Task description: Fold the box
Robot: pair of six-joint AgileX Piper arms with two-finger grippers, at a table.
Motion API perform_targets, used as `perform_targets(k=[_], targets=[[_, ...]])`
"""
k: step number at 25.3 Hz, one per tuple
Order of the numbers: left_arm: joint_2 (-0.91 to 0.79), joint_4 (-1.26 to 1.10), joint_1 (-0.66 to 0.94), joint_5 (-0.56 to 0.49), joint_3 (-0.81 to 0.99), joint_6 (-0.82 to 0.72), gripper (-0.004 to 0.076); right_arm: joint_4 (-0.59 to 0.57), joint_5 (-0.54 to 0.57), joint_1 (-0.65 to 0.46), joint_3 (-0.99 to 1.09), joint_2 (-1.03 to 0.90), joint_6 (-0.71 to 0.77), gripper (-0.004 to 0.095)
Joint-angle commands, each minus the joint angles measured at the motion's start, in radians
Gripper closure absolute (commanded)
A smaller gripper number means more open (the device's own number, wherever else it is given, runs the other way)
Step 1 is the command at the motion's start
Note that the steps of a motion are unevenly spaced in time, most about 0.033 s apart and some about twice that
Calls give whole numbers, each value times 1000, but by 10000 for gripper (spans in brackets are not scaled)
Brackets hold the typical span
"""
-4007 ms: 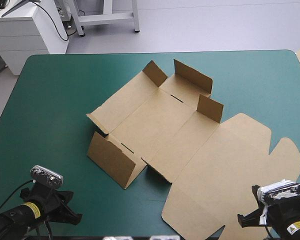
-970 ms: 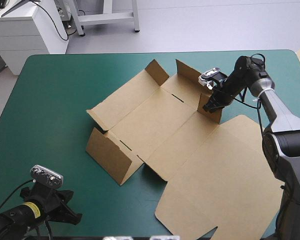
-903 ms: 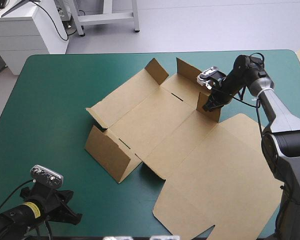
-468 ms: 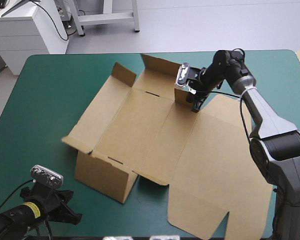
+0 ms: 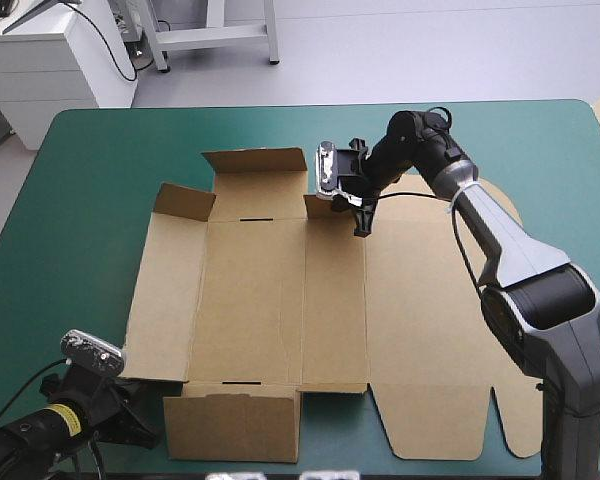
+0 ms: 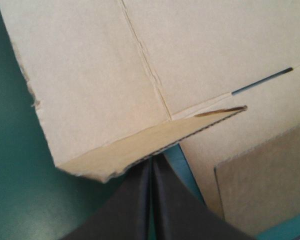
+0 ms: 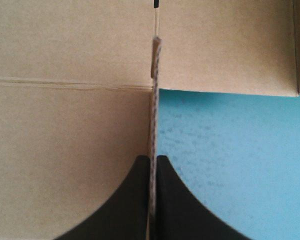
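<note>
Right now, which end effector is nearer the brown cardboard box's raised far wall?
Right end effector: gripping the flap beside that wall. Left end effector: at the box's near corner.

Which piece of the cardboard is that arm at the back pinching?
On the teal-green table lies a brown box, spread mostly flat. Along its far edge stands a wide raised wall, and just right of it a small flap. That flap is the one: the only piece clamped edge-on in the right tool.
</note>
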Motion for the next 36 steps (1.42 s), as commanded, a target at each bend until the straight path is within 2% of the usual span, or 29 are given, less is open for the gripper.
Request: perform_targets(k=[1, 6, 13, 16, 17, 18, 21, 23, 24, 28, 30, 32, 35, 36], targets=[[6, 1, -6, -57, -32, -11, 731, 94, -34, 10, -33, -61, -32, 929], [6, 1, -6, -57, -32, -11, 731, 99, -83, 21, -33, -61, -27, 929], [6, 1, -6, -57, -32, -11, 731, 122, -89, 29, -33, -59, -27, 926], [6, 1, -6, -57, -32, -11, 731, 120, -89, 29, -33, -59, -22, 887], [6, 1, -6, -57, -32, -11, 731, 118, -89, 29, -33, -59, -15, 828], [6, 1, -6, -57, -32, -11, 731, 118, -83, 29, -33, -59, -12, 688], [6, 1, -6, -57, -32, -11, 731, 118, -73, 29, -33, -59, 12, 404], [6, 1, -6, -57, -32, -11, 731, 118, -99, 29, -33, -59, 90, 221], [6, 1, -6, -57, -32, -11, 731, 115, -104, 29, -37, -59, 115, 210], [6, 1, -6, -57, -32, -11, 731, 109, -100, 27, -72, -61, 221, 240], [6, 1, -6, -57, -32, -11, 731, 86, -72, 27, -105, -63, 287, 355], [6, 1, -6, -57, -32, -11, 731, 41, -5, 27, -156, -63, 324, 511], [6, 1, -6, -57, -32, -11, 731, -69, 95, 27, -230, -66, 461, 832], [6, 1, -6, -57, -32, -11, 731, -100, 95, 27, -235, -69, 501, 886]])
